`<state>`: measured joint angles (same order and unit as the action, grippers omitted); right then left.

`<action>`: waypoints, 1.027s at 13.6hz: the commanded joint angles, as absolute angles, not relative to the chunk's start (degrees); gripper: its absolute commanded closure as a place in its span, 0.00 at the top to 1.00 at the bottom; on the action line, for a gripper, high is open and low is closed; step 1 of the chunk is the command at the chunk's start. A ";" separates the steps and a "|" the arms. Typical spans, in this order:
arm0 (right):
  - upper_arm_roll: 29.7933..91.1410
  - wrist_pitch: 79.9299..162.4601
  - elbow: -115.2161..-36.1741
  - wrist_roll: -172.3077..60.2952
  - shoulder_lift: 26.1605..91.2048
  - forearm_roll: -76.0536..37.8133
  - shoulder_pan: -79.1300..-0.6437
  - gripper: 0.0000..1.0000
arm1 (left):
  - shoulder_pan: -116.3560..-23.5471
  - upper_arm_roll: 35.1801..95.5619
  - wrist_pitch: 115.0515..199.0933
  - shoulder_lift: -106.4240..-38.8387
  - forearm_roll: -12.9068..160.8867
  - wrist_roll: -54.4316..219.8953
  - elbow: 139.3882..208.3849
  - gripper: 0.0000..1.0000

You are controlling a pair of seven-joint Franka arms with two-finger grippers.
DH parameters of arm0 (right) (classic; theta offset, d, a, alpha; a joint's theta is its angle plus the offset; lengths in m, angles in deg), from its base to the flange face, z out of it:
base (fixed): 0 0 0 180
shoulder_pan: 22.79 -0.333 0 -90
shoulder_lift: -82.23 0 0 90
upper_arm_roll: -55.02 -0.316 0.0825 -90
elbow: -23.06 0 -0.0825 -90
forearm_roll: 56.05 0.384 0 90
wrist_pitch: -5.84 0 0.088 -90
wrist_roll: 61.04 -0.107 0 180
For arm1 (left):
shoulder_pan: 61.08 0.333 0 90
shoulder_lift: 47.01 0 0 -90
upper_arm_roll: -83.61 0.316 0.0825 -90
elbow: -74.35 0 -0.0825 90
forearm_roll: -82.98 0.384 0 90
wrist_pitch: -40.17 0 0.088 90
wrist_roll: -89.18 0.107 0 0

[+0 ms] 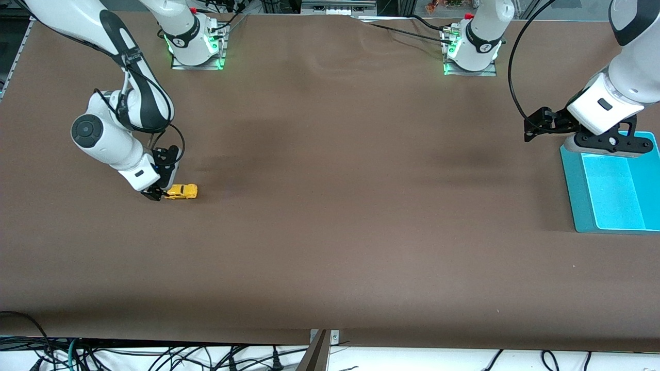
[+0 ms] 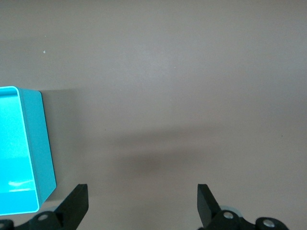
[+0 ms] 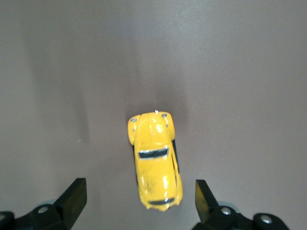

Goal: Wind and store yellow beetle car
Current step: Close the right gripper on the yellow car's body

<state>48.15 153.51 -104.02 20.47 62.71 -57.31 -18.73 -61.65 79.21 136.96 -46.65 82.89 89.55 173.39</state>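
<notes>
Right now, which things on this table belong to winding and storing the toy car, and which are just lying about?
Job:
- small yellow beetle-shaped toy car, between the open right gripper fingers
- open turquoise plastic bin, at the left arm's end
- open left gripper, waiting beside the bin

Lying about:
- nothing but the brown table itself

Glossy yellow beetle car (image 3: 156, 160), smooth plastic-looking turquoise bin (image 1: 577, 190), matt brown table covering (image 1: 330, 232).

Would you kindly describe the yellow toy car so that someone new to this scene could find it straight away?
Start from the brown table and go to the right arm's end, where the right gripper hangs low with open fingers. The yellow beetle car sits on the table right beside it. It is the only bright yellow thing, tiny and rounded, unlike the big turquoise bin at the left arm's end.
</notes>
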 commanded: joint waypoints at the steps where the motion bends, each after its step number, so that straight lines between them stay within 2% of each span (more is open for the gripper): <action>1: 47.81 158.40 -104.11 24.65 59.22 -57.81 -18.66 1.00 | -61.60 79.30 136.41 -47.01 82.28 89.80 172.26 1.00; 3: 47.81 160.17 -103.85 25.18 57.72 -57.81 -18.66 1.00 | -61.52 79.30 136.41 -47.01 82.28 89.80 172.26 1.00; 4: 47.81 160.26 -103.76 25.18 57.54 -57.81 -18.66 0.95 | -61.60 79.30 136.41 -47.01 82.28 89.80 172.26 1.00; 7: 47.64 159.83 -103.68 25.18 57.89 -57.81 -18.66 0.41 | -61.60 79.22 136.41 -46.92 82.28 89.80 172.26 1.00; 8: 47.29 159.74 -103.67 25.10 58.15 -57.81 -18.66 0.32 | -61.52 79.30 136.41 -47.01 82.28 89.80 172.26 1.00; 9: 46.50 159.65 -103.59 24.92 58.33 -57.72 -18.66 0.30 | -61.52 79.30 136.41 -47.01 82.28 89.80 172.26 1.00; 11: 45.36 158.43 -103.67 25.01 59.64 -57.64 -18.74 0.14 | -61.52 79.30 136.41 -47.01 82.28 89.80 172.26 1.00; 14: 41.67 154.02 -103.24 23.52 61.40 -57.37 -18.92 0.09 | -61.52 79.30 136.41 -47.01 82.28 89.80 172.26 1.00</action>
<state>43.86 156.70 -103.24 24.50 58.90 -57.30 -18.89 -61.65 79.20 136.96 -46.66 82.89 89.55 173.39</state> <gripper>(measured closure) 0.551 0.000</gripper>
